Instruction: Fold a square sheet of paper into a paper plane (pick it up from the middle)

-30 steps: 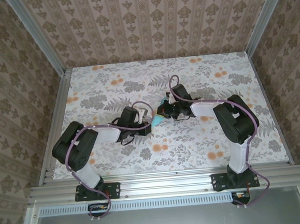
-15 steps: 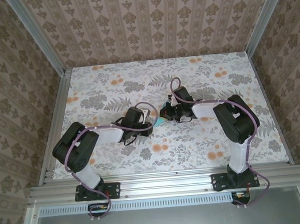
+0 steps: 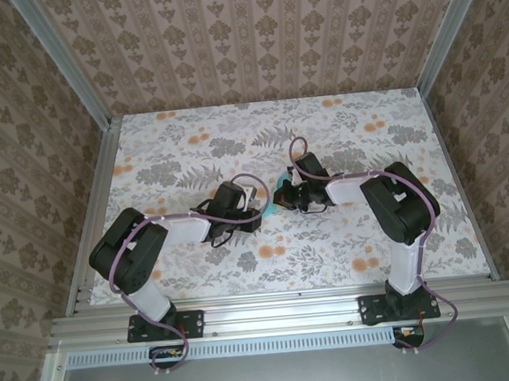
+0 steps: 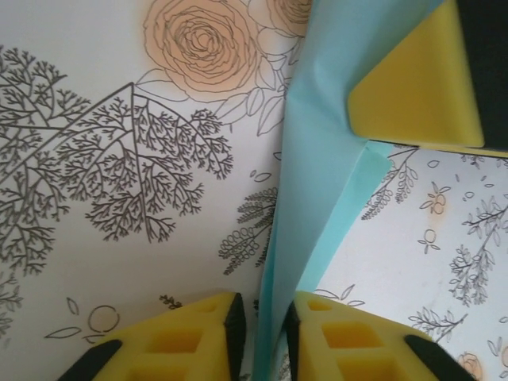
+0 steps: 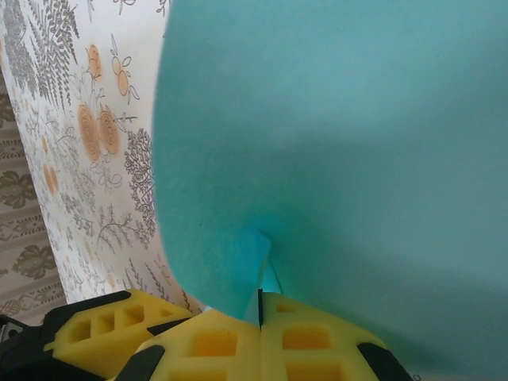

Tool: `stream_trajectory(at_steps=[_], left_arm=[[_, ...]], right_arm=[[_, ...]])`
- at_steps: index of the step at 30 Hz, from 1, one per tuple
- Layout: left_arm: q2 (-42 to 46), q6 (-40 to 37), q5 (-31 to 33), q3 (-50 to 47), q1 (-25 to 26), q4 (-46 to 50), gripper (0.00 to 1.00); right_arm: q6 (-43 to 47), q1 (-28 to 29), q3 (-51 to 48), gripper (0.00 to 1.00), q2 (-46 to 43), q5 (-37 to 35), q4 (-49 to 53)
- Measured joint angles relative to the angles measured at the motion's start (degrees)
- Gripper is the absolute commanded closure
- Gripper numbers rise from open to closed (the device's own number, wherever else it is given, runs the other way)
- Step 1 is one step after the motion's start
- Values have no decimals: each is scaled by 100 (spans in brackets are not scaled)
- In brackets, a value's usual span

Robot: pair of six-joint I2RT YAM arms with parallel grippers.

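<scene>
Stretching as a folded strip from one claw to the other, the turquoise-blue paper sheet [image 4: 317, 198] shows a lengthwise crease in the left wrist view. From overhead, only a small patch of it [image 3: 274, 206] is visible near the middle of the table, between the two wrists. The right gripper [image 5: 260, 300] has its yellow fingers pressed together on the sheet's edge, and the paper [image 5: 333, 143] billows out beyond them. One of its yellow pads [image 4: 417, 91] also lies on the sheet's far end in the left wrist view. The left gripper [image 4: 263, 309] has its fingers parted a little. The sheet's near end stands in the narrow slot between them, and I cannot tell whether it touches them. Both grippers [image 3: 254, 210] [image 3: 283, 197] sit low and close together over the grey-and-orange floral tabletop [image 3: 190, 151].
</scene>
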State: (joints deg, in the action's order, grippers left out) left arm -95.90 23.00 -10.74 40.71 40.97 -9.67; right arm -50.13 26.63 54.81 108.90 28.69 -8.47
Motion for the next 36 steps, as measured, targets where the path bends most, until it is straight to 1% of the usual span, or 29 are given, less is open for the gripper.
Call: stream_trajectory(at_steps=[5, 10, 14, 19, 24, 26, 29, 36], left_arm=[[138, -76, -304, 7, -68, 177, 58], [339, -63, -911, 9, -435, 332, 55], [302, 164, -1473, 68, -804, 319, 58], [-105, 605, -2004, 363, -1088, 225, 65], [-337, 841, -2260, 525, -1095, 177, 71], [-544, 883, -2347, 745, -1062, 243, 74], [-826, 894, -2389, 981, -1014, 275, 75], [-1019, 870, -2400, 1143, -844, 614, 79]], right_arm=[[46, 15, -50, 92, 0, -46, -39], [264, 15, -92, 91, 28, -20, -103], [455, -9, -157, 90, 66, 140, -291], [546, -103, -243, 88, 76, 393, -509], [564, -153, -256, 87, 79, 525, -581], [562, -186, -275, 87, 107, 599, -684], [557, -238, -313, 87, 162, 656, -798], [516, -297, -367, 87, 208, 702, -933]])
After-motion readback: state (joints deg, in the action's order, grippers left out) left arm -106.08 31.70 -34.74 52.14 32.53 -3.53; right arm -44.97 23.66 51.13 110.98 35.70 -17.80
